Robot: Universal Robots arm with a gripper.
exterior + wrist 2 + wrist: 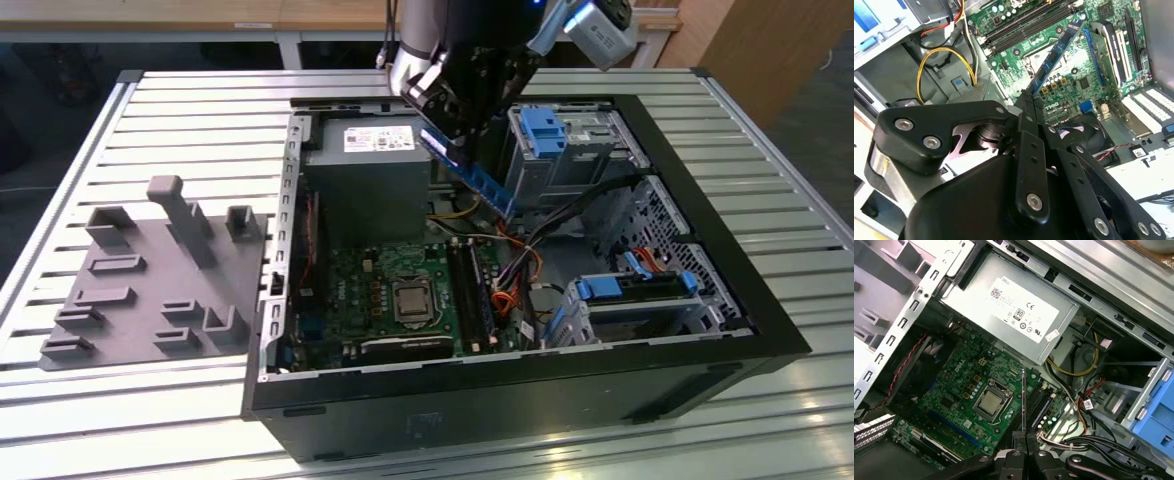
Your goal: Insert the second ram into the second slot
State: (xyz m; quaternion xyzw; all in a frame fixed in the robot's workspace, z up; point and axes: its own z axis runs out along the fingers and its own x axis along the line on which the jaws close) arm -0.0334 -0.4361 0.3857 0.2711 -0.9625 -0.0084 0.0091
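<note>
Blue and thin, the second ram slants down from the gripper in the exterior view. The closed jaws pinch it near the middle, and it hangs in the air above the motherboard of the open computer case. The arm reaches in from above, near the case's far side. The case lies on a slatted metal table, with a grey fixture plate on the exterior view's left.

In the second wrist view the 2 black fingers meet near the middle of the second ram, which stretches over the green board, clear of the memory slots.

In the first wrist view the second ram shows edge-on as a thin line running out from the gripper, just beside the memory slots and near the processor socket, with the grey power supply beyond.
</note>
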